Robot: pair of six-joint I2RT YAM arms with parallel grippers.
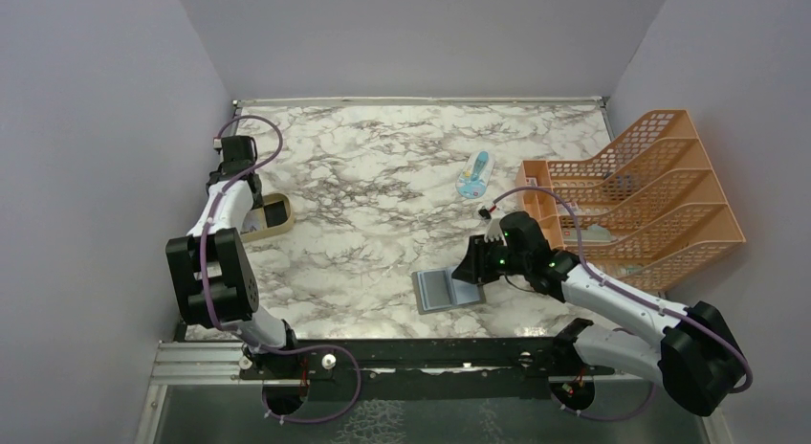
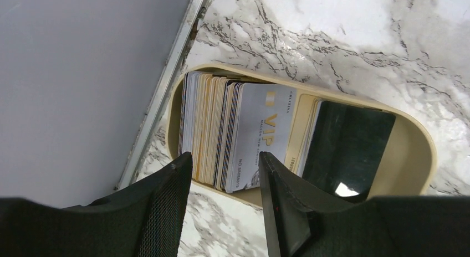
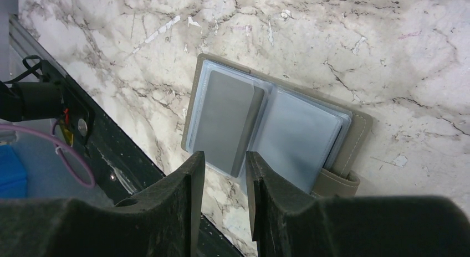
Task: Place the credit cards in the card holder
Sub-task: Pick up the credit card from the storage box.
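Note:
Several credit cards (image 2: 221, 124) stand on edge in the left compartment of a tan oval tray (image 2: 413, 140), a pale "VIP" card (image 2: 266, 127) leaning at the front. My left gripper (image 2: 224, 165) is open and empty just above the stack's near end; it also shows in the top view (image 1: 256, 210). The grey card holder (image 3: 354, 135) lies open on the marble near the front edge, also in the top view (image 1: 448, 291). A grey card (image 3: 221, 118) lies in its left pocket. My right gripper (image 3: 224, 160) is open and empty just above the holder's near edge.
The tray (image 1: 277, 214) sits by the left wall; its right compartment (image 2: 349, 140) looks dark and glossy. An orange mesh file rack (image 1: 631, 195) stands at the right. A light blue-and-white packet (image 1: 473, 174) lies mid-table. The black front rail (image 3: 111, 163) runs close to the holder.

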